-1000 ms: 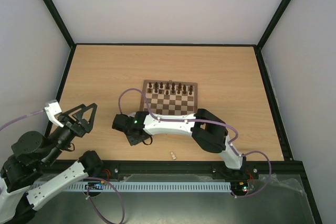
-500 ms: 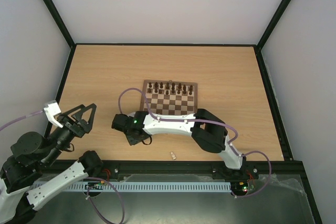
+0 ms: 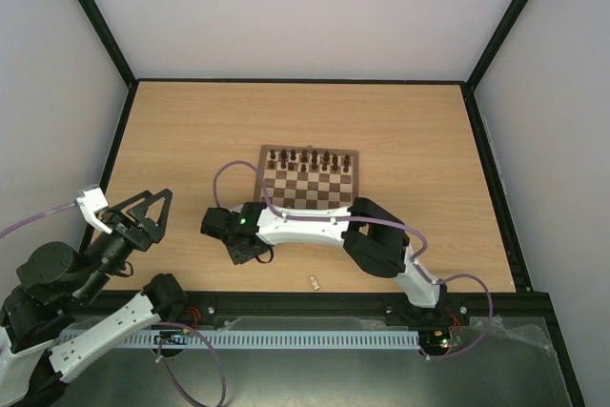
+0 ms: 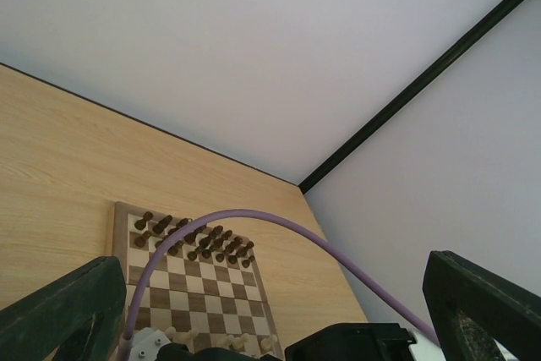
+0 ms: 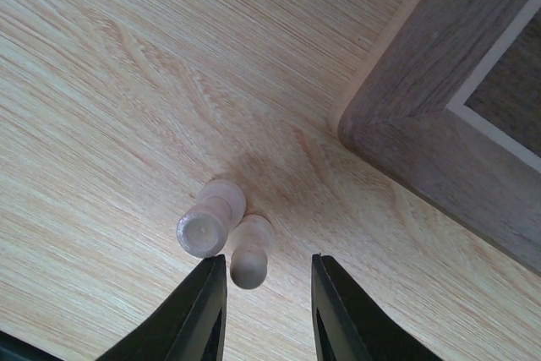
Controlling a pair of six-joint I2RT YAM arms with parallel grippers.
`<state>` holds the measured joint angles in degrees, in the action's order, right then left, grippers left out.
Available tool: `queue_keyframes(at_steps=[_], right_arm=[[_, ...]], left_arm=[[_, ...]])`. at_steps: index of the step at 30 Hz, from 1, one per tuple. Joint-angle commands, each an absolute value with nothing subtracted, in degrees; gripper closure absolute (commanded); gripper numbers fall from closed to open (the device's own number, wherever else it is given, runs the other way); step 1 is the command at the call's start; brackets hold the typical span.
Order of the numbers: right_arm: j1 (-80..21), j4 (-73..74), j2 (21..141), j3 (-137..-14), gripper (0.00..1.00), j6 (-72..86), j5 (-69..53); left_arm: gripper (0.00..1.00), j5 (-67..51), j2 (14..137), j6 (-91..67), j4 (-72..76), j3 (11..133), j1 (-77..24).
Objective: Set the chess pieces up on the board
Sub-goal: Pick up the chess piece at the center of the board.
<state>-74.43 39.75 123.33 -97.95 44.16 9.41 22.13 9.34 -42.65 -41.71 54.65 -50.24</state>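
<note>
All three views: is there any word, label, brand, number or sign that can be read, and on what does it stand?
None: no text can be read in any view.
The board: plain squares and border, no letters or numbers.
The pale chess pieces lying off the board's corner: unmarked.
The right arm: a small green light, no legible label.
</note>
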Motion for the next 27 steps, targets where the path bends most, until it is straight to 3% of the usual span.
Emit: queue_keyframes(at_steps=[1,27], right_arm=[[-74.5,43.2,125.1,-99.8,0.71,44.6,9.2],[-74.0,44.9,127.5,-100.5,0.72,45.0,11.8]], left_arm=[[0.01,23.0,8.4,-42.3,-42.2,54.3,-50.4],[0.01,23.3,8.1,-42.2,-42.4,54.2,-50.4]])
